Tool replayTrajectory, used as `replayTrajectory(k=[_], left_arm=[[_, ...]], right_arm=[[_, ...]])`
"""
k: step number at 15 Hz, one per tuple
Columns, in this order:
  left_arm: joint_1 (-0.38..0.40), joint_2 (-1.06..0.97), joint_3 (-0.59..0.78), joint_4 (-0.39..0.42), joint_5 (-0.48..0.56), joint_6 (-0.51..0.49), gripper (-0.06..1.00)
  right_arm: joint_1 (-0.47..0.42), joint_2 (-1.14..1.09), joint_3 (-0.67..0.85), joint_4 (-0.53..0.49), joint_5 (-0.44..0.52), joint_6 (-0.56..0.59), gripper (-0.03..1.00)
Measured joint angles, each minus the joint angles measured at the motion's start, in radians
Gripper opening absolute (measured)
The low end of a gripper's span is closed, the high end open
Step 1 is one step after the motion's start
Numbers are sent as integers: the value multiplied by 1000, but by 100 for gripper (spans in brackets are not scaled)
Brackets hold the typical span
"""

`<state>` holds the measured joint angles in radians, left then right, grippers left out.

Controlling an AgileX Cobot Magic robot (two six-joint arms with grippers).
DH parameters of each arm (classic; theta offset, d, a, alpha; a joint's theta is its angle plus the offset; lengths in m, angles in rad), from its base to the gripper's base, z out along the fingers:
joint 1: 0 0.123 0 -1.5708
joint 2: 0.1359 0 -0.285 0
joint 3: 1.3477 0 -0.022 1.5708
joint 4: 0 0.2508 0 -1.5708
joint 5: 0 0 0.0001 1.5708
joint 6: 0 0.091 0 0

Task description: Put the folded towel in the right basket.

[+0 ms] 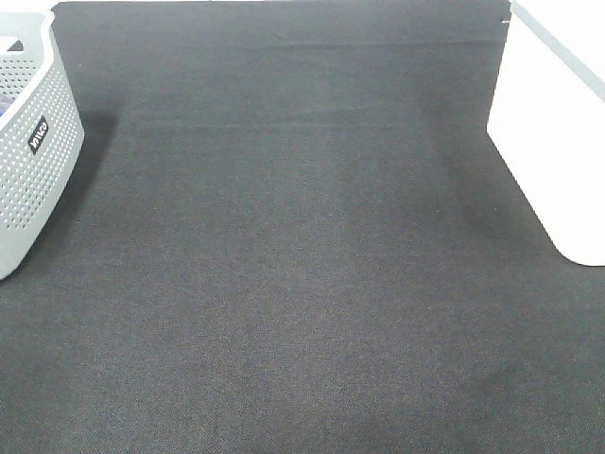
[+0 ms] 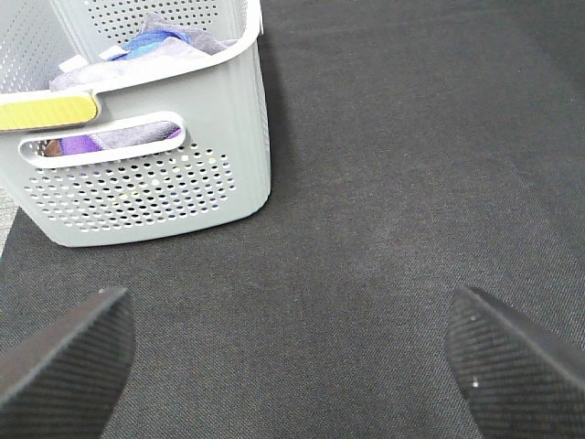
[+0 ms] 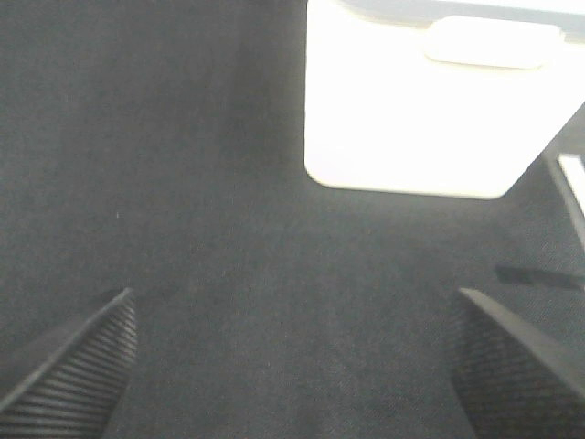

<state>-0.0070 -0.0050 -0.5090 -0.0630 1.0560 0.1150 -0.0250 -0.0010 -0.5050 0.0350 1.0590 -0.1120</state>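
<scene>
So here's where you stand: the squarish terracotta folded towel isn't visible in any of the three views. The dark, woven-looking black counter (image 1: 302,284) between the baskets is bare in the overhead shot, and neither wrist camera shows anything reddish-brown lying on it.

The big white plastic right basket (image 1: 558,142) with rounded corners sits at the right edge of the overhead view, mostly cut off and blown out by the light, so you can't see inside it. The right wrist view gives you its outer wall and a handle cutout, nothing of the contents. My guess is the towel is either already inside there or it's somewhere off camera, but I honestly can't tell which from these pictures.

On the other side there's the grey perforated plastic basket (image 2: 155,174) with a black label, holding some purple and blue cloths (image 2: 155,46). There's a bit of reddish-brown cloth that I can make out in that pile too.

Your left gripper (image 2: 292,366) has its fingers (image 2: 64,357) spread wide with nothing between them, hovering over bare counter near the grey basket. Your right gripper (image 3: 292,366) is the same deal: fingers (image 3: 73,357) wide apart, empty, facing the white basket.

So either the drop is done and you're finished, or you haven't got a towel to grab yet. Check inside the white basket before calling it.
</scene>
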Motion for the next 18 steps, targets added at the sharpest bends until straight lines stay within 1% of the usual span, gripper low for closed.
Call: replayTrajectory(k=[18], left_arm=[[0,0,0,0,0,0,87]], right_arm=[[0,-3,0,0,0,2,85]])
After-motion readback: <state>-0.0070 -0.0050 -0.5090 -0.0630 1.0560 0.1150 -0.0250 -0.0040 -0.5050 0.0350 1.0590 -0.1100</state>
